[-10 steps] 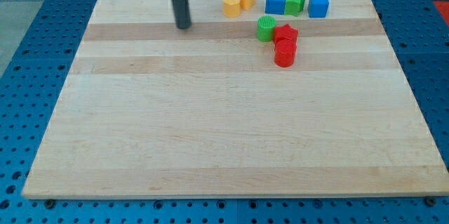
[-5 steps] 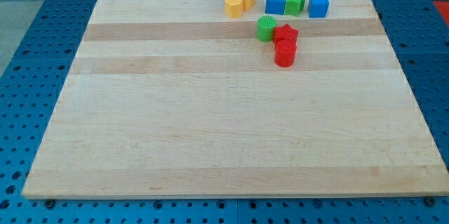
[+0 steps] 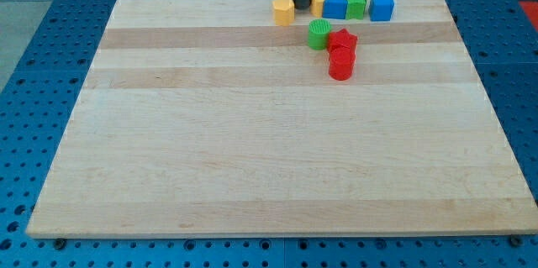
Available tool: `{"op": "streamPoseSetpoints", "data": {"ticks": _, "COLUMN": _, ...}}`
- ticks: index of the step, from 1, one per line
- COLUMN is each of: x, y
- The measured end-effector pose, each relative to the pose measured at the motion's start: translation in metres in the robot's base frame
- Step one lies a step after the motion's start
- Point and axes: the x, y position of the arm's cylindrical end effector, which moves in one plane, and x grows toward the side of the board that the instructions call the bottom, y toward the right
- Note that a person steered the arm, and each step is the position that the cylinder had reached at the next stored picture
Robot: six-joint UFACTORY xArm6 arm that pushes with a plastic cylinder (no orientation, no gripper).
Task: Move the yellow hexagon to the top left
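The yellow hexagon (image 3: 283, 11) lies near the board's top edge, a little right of the middle. My tip (image 3: 302, 7) stands just right of it, between it and a second yellow block (image 3: 320, 0), whose shape is partly hidden by the rod. The rod comes down from the view's top. The tip is close to both yellow blocks; I cannot tell whether it touches either.
Right of the yellow blocks sit a blue block (image 3: 334, 4), a green star (image 3: 356, 2) and a blue cube (image 3: 382, 6) in a row. Below them a green cylinder (image 3: 319, 34), a red star (image 3: 342, 43) and a red cylinder (image 3: 340, 65) cluster together. The wooden board (image 3: 252, 134) lies on a blue pegboard table.
My tip moved from the board's upper left rightward along the top edge and came in between the two yellow blocks. The hexagon shifted slightly down-right and the other yellow block was pushed right against the blue block.
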Motion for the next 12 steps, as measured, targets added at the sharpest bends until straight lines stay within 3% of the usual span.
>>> {"op": "streamPoseSetpoints", "data": {"ticks": 2, "x": 0.003, "y": -0.051}}
{"op": "streamPoseSetpoints", "data": {"ticks": 6, "x": 0.116, "y": -0.053}}
{"op": "streamPoseSetpoints", "data": {"ticks": 7, "x": 0.125, "y": -0.084}}
{"op": "streamPoseSetpoints", "data": {"ticks": 8, "x": 0.109, "y": -0.108}}
{"op": "streamPoseSetpoints", "data": {"ticks": 10, "x": 0.112, "y": -0.05}}
{"op": "streamPoseSetpoints", "data": {"ticks": 12, "x": 0.073, "y": -0.097}}
